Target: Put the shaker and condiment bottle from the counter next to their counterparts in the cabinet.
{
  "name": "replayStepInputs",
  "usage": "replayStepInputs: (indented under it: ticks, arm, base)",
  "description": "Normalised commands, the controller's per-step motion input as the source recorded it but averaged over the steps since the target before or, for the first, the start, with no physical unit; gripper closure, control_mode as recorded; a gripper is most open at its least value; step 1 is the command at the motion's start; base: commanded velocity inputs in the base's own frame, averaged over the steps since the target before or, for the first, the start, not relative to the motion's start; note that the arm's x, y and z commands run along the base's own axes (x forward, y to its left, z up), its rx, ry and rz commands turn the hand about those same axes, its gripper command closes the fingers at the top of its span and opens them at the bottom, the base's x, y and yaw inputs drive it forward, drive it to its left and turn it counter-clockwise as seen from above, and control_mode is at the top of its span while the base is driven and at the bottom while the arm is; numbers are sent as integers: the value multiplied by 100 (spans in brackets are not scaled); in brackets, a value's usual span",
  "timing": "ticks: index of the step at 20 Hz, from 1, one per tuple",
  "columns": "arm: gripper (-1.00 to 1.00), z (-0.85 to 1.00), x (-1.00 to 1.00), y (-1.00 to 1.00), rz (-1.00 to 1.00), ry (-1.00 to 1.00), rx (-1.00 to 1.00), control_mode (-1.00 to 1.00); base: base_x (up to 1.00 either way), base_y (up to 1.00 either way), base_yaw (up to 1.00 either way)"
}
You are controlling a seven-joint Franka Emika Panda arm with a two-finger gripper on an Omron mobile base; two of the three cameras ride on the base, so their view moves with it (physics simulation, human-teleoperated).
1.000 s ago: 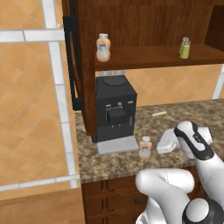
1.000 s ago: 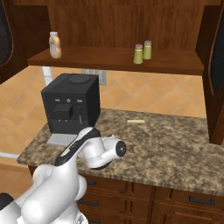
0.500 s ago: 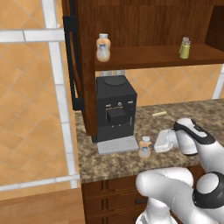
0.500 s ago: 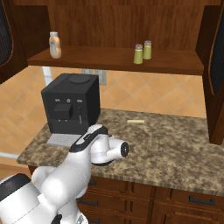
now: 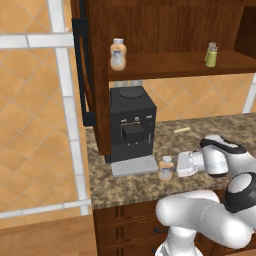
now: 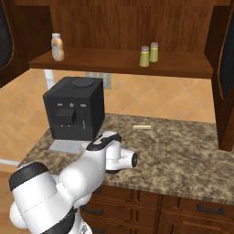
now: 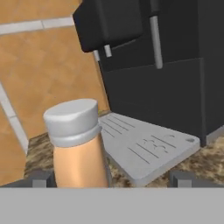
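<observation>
We see gripper (image 7: 109,179) at bottom of hand view, jaws wide apart, holding nothing. Condiment bottle (image 7: 79,144) stands upright between fingertips (image 7: 40,178), off-centre toward left one; lower centre of left base view, on counter (image 5: 130,185). Risk: uneven closing tips bottle, or shoves it into coffee machine (image 7: 175,65) drip tray (image 7: 144,148) beyond. Farther, upper frame: cabinet (image 6: 119,64) shelf holds twin bottle (image 6: 57,46) left, two shakers (image 6: 149,55) right.

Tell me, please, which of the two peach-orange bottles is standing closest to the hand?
The condiment bottle on the counter, beside the coffee machine's grey tray, directly before the open hand. Its twin stands on the cabinet shelf.
</observation>
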Motion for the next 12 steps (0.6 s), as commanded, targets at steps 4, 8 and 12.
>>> replayStepInputs:
  ticks: [4,8,12]
  arm:
    - [-100,-11,3,19,5,2,10,-100]
    - [100,-14,1,28,3,3,7,-100]
    - [100,-12,12,6,0,18,0,-100]
  base:
    - [0,0,0]
    - [0,0,0]
    - [0,0,0]
